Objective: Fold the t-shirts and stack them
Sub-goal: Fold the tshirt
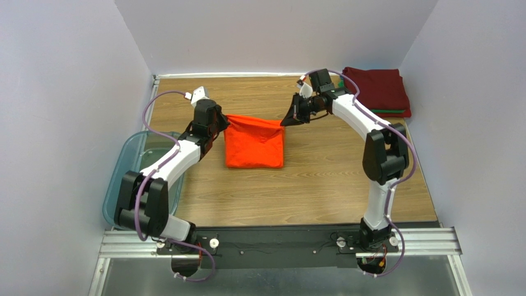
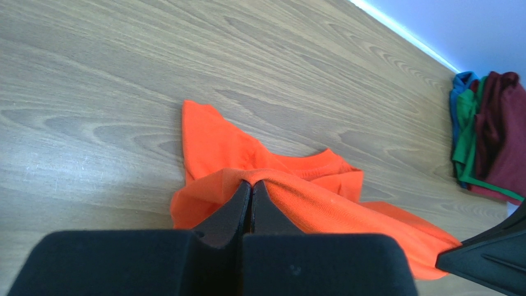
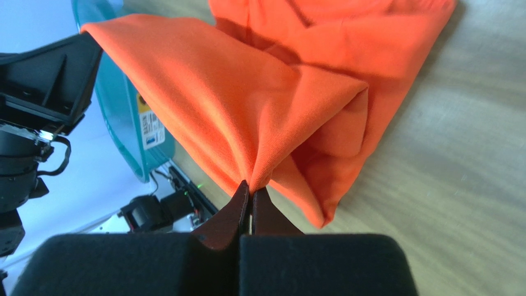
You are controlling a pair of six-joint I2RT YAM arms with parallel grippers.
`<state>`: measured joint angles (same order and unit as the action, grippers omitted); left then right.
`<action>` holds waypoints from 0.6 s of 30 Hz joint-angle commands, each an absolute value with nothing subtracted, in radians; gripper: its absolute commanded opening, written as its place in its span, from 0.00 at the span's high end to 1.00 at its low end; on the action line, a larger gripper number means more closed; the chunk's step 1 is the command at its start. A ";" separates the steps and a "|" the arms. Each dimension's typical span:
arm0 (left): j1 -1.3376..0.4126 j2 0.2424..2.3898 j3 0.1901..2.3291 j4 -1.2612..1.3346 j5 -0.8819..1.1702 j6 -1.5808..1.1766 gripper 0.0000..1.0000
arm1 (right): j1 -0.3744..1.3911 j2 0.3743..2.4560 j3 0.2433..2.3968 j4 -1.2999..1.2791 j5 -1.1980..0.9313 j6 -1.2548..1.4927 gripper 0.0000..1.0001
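Bright orange t-shirt (image 1: 254, 145), folded, far edge lifted at both corners, near part flat on bench (image 1: 321, 185). Folded pile (image 1: 379, 91), dark red on top, far right.

T-shirt (image 1: 254, 145) left of stack (image 1: 379, 92) (bin (image 1: 121, 174) leftmost)

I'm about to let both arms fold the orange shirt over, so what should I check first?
1. Left jaws shut on a far corner of the orange shirt: ok.
2. Right jaws shut on the other far corner: ok.
3. Held edge raised off the table: ok.
4. Room on the table nearer the arm bases for the fold: ok.
5. Shirt apart from the bin: ok.
6. Lower layers lying smooth: cannot tell.
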<state>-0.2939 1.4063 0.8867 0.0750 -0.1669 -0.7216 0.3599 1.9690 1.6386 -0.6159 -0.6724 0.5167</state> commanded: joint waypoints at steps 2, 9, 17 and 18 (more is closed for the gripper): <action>-0.267 1.493 0.934 0.136 -0.163 -0.690 1.00 | 0.331 2.063 1.720 -0.594 -0.672 0.523 0.99; -0.255 1.620 0.992 0.173 -0.112 -0.666 1.00 | 0.314 2.143 1.770 -0.583 -0.667 0.535 0.99; -0.235 1.732 1.055 0.189 -0.092 -0.664 1.00 | 0.288 2.272 1.877 -0.583 -0.696 0.522 0.90; -0.229 1.752 1.061 0.190 -0.089 -0.664 0.95 | 0.287 2.292 1.891 -0.581 -0.698 0.514 0.90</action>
